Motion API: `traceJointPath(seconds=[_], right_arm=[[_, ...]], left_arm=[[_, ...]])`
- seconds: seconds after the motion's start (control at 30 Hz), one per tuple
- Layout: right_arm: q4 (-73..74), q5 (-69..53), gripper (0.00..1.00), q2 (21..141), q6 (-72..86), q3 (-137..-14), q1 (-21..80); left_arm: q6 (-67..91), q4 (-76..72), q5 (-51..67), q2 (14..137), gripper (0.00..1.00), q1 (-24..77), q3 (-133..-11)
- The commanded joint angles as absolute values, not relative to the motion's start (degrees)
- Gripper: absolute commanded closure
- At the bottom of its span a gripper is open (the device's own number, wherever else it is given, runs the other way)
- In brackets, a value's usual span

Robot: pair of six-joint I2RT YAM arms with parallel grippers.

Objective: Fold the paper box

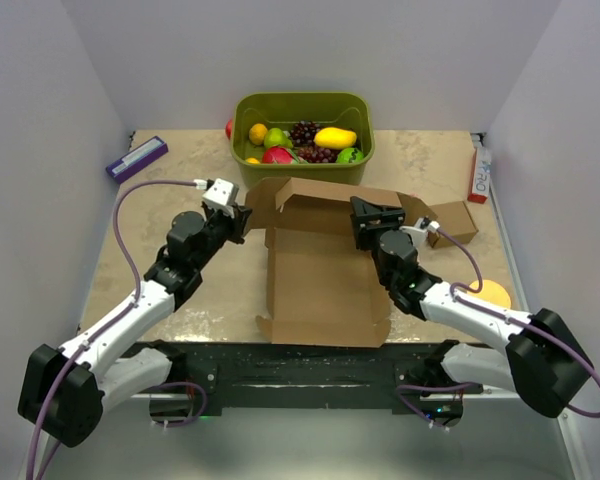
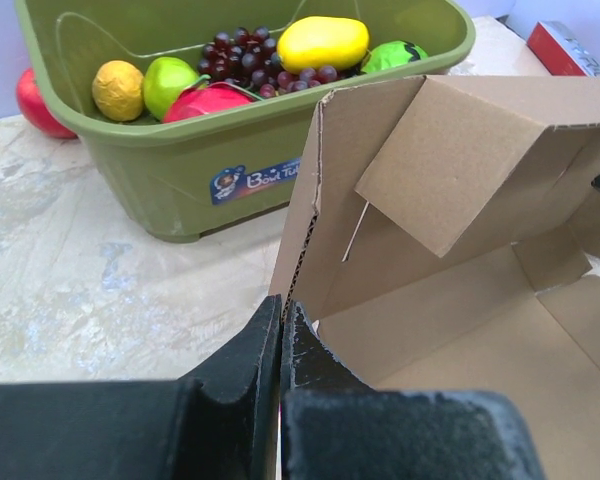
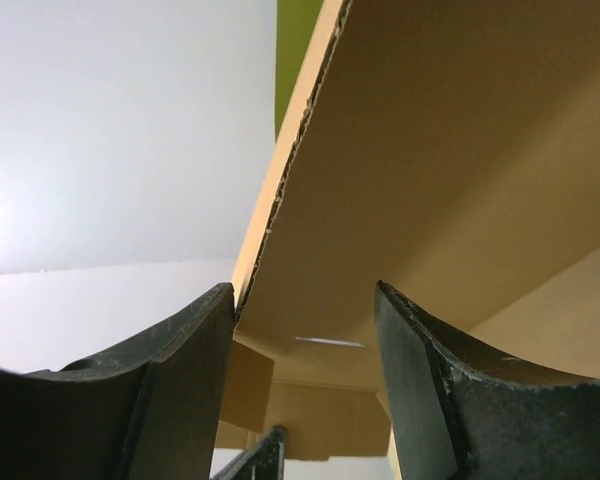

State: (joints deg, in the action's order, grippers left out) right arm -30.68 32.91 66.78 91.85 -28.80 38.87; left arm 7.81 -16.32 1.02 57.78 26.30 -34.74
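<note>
Left claw is pinching the paper box tight at its raised left wall edge. Right claw is standing spread w/ a far-right flap's edge between its fingers, not clamping. Box is lying mid table, just before the green fruit bin. It's looking light, stiff corrugated (creases bending, panels resisting), so I'm favouring gentle grips at flap edges nr the folds.
</note>
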Motion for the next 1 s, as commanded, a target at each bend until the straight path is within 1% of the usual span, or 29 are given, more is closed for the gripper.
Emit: traceJointPath(seconds=[0.0, 0.03, 0.17, 0.2, 0.27, 0.3, 0.43, 0.5, 0.53, 0.6, 0.63, 0.67, 0.7, 0.73, 0.8, 0.87, 0.97], right_arm=[[-30.6, 40.4, 0.4, 65.1, 89.6, -30.3, 38.4], [-30.5, 40.8, 0.4, 65.1, 88.9, -30.6, 38.2], [-30.3, 41.7, 0.51, 64.9, 88.2, -30.5, 37.5], [-30.3, 41.7, 0.59, 64.9, 88.2, -30.2, 37.4], [-30.3, 41.8, 0.7, 64.9, 88.6, -29.8, 37.4], [-30.4, 41.7, 0.81, 64.8, 89.0, -29.3, 37.4], [-30.4, 41.0, 0.98, 65.0, 90.5, -28.0, 37.4], [-30.6, 40.4, 1.0, 65.3, 91.2, -27.7, 37.4], [-30.8, 40.3, 1.0, 65.7, 91.5, -27.5, 37.4], [-31.3, 40.2, 1.0, 66.4, 92.3, -27.2, 37.4], [-32.3, 39.9, 1.0, 66.9, 92.5, -26.9, 37.4], [-33.0, 39.7, 1.0, 67.2, 92.7, -26.6, 37.4], [-33.5, 39.6, 1.0, 67.6, 93.2, -26.3, 37.4], [-34.2, 39.1, 1.0, 67.7, 93.5, -26.1, 37.4], [-34.5, 38.8, 1.0, 67.9, 93.4, -26.0, 37.4], [-34.6, 38.5, 1.0, 67.7, 93.2, -26.0, 37.4], [-34.0, 38.5, 1.0, 66.8, 92.5, -26.0, 37.4]], left_arm=[[7.1, -22.8, 4.8, 58.3, 1.0, 27.0, -34.6], [7.0, -22.9, 5.2, 58.4, 1.0, 27.1, -34.6], [6.9, -23.0, 6.1, 59.0, 1.0, 27.4, -34.7], [6.8, -23.0, 6.3, 59.1, 1.0, 27.3, -34.7], [6.7, -22.9, 6.5, 59.3, 1.0, 27.7, -34.9], [6.7, -22.7, 6.6, 59.5, 1.0, 27.6, -35.2], [6.6, -21.5, 6.0, 60.4, 1.0, 27.8, -35.9], [6.8, -20.5, 4.8, 60.8, 0.99, 27.9, -36.4], [6.9, -20.0, 4.4, 61.0, 0.89, 27.9, -36.6], [6.9, -18.9, 3.6, 61.4, 0.77, 27.9, -37.3], [6.9, -18.5, 3.4, 61.2, 0.64, 27.9, -37.5], [6.7, -17.9, 3.2, 60.7, 0.57, 27.9, -37.9], [6.1, -17.4, 1.9, 60.2, 0.45, 27.9, -38.1], [5.6, -17.0, 0.9, 58.5, 0.4, 27.9, -38.1], [4.1, -15.6, -3.8, 55.9, 0.32, 27.9, -38.1], [4.6, -14.1, -6.5, 51.3, 0.3, 27.9, -37.7], [8.1, -13.0, -5.1, 45.1, 0.3, 28.3, -36.6]])
